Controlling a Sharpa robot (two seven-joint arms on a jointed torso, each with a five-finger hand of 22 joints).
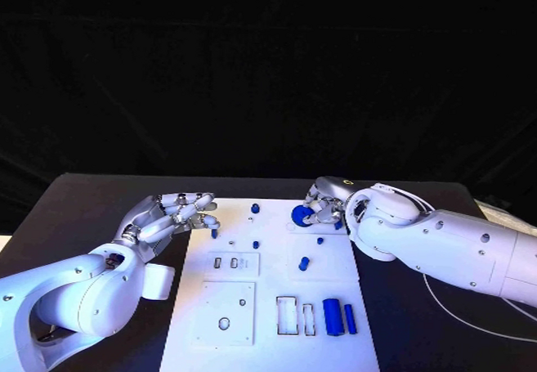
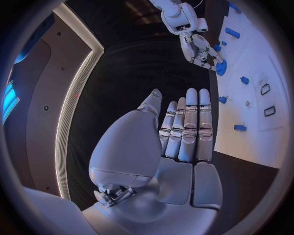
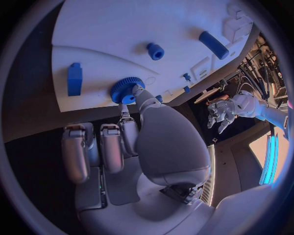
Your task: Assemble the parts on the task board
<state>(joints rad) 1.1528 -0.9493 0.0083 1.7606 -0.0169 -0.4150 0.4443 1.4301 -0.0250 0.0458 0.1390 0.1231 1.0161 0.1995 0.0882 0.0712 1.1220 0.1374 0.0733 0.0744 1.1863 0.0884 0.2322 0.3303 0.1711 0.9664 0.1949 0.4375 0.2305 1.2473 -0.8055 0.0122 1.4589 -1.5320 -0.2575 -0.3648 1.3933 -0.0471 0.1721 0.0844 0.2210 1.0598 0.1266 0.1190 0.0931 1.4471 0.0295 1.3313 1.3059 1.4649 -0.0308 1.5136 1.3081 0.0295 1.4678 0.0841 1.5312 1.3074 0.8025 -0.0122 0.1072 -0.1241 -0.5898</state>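
Left hand (image 1: 173, 216) hovering empty, fingers apart, beside task board (image 1: 263, 349); right hand (image 1: 327, 206) pinching blue gear (image 1: 301, 215).

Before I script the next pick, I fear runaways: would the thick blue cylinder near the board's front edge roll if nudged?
Probably. The thick blue cylinder lies on its side on the flat task board, so a sideways push would likely roll it toward the thinner blue rod beside it. It looks rigid, smooth, possibly slippery.

The right hand (image 1: 324, 206) covers part of the blue gear (image 1: 302, 215) — whether its fingers pinch it is unclear, perhaps only touching; the board's (image 1: 275, 350) near edge is cut off.
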